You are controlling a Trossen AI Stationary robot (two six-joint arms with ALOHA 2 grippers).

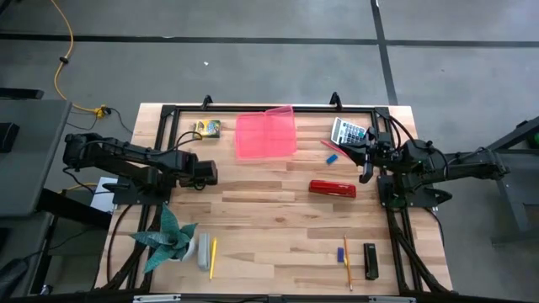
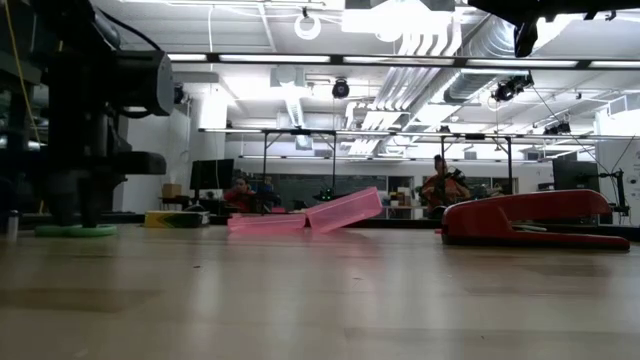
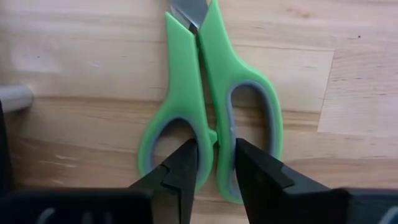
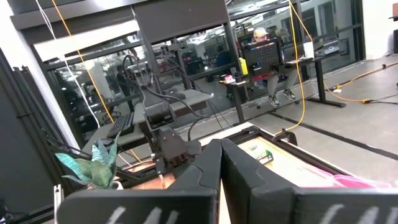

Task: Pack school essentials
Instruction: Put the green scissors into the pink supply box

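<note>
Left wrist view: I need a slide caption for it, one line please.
Left gripper over green scissors on the wooden table, jaws straddling the inner handle bars.

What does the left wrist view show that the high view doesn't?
Only the left wrist view shows the green-handled scissors flat on the wood, with the left gripper straddling the bridge between the two handle loops, fingers on either side. Only the high view shows the open pink case, red stapler, calculator, crayon box, pencils, the plant and the right gripper, raised and shut. Both show the wooden table.
</note>
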